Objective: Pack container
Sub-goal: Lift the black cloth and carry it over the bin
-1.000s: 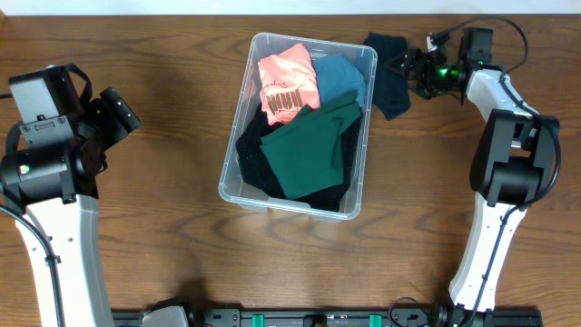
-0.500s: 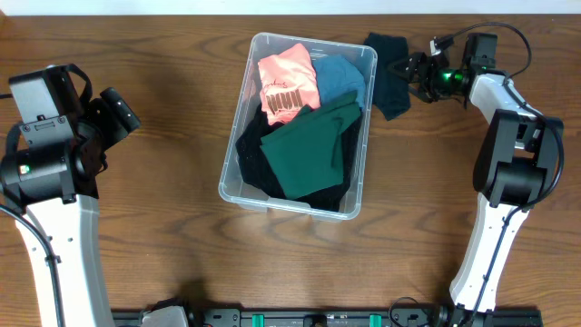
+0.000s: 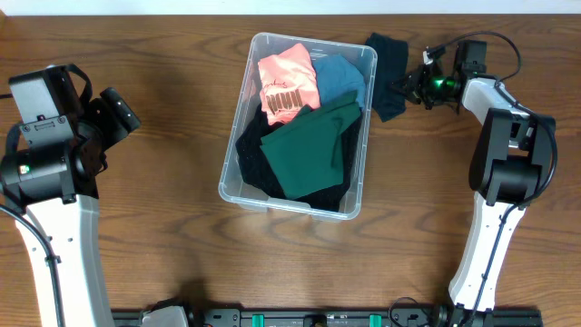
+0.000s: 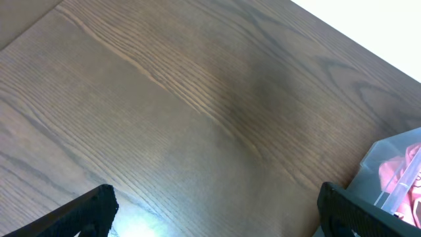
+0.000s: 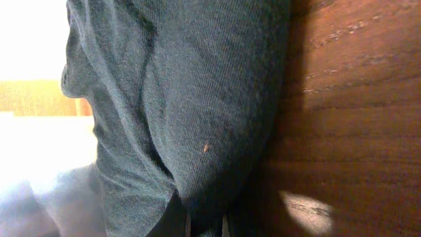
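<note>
- The container (image 3: 232, 177) sat on the wooden surface (image 3: 163, 227) between the two arms. It lay much closer to the right tool (image 3: 406, 80) than to the left tool (image 4: 220, 210).
- It stood open side up. Its long axis ran from the far edge of the surface towards the robot, with the far end skewed a little to the right.
- Inside it lay a pink garment (image 3: 289, 82) and a blue garment (image 3: 340, 77) at the far end, and a green garment (image 3: 313, 150) over a black garment (image 3: 252, 150) nearer the robot.
- A dark garment (image 3: 386, 77) lay just outside the container's far right corner.
- The right tool was at that garment's outer edge, narrowed to a pinch on the cloth.
- The left tool hung well to the left of the container, fingers spread wide and holding nothing.
</note>
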